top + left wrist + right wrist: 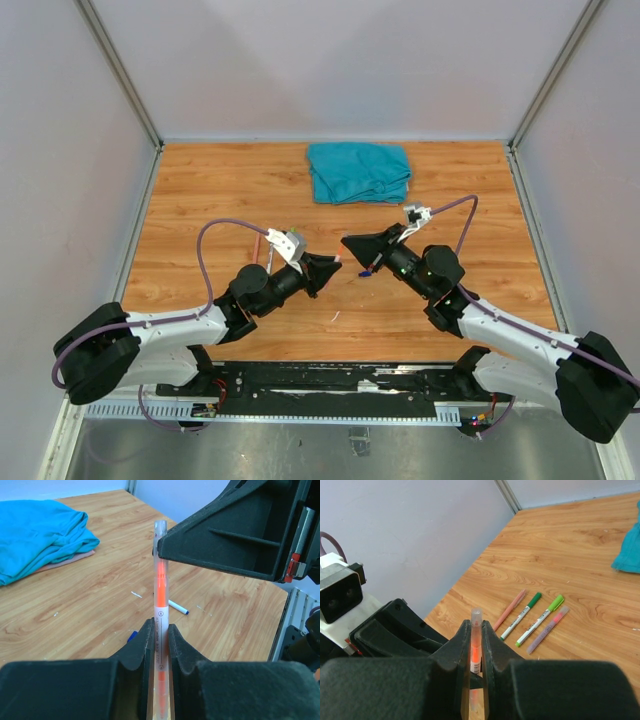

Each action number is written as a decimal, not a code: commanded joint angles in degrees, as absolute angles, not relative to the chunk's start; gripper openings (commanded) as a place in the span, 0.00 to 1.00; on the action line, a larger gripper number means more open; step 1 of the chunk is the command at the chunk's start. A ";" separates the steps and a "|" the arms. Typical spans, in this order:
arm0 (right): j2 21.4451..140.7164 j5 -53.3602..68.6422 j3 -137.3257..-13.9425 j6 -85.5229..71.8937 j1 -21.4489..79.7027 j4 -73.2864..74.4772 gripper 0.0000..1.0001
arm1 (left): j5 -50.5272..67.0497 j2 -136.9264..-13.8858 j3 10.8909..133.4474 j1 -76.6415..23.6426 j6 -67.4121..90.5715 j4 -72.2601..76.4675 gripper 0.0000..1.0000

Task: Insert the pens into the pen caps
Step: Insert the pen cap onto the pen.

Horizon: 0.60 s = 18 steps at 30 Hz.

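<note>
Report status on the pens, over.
Left fingers shut on orange pen. Right fingers shut on same pen. Five other pens lying aside, nothing blocking.

Cloth (358, 171) at table (200, 190) far centre; four pens (521, 616) side by side left

The only lettering that can be made out is fine dark print running lengthwise down the clear barrel of the orange highlighter pen (160, 595). A small circled mark heads the line, and the word below it appears to read "HIGHLIGHTER" (the letters before it are too small to tell, and the fingers of the left gripper (160, 632) hide the lower end). In the right wrist view, the two green-capped pens (521, 616) (539, 621) lying on the table carry dark print on their white barrels, too small to read.
</note>
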<state>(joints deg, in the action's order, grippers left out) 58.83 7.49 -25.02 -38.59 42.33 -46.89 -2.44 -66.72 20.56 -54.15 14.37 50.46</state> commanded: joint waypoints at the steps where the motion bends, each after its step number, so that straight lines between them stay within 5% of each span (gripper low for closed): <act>1: 58.44 9.38 -22.87 -37.97 42.83 -47.44 0.01 | -2.37 -66.80 22.00 -54.48 13.68 52.56 0.00; 13: 57.75 11.59 -20.84 -37.82 42.96 -46.34 0.01 | -2.46 -67.16 22.19 -54.46 13.80 52.56 0.01; 18: 58.04 11.78 -20.73 -37.84 42.94 -47.01 0.13 | -2.50 -67.32 22.23 -54.48 13.82 52.55 0.01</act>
<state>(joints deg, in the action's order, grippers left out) 57.71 9.02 -21.87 -38.61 42.30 -47.29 -1.65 -67.26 20.56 -54.26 14.37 48.56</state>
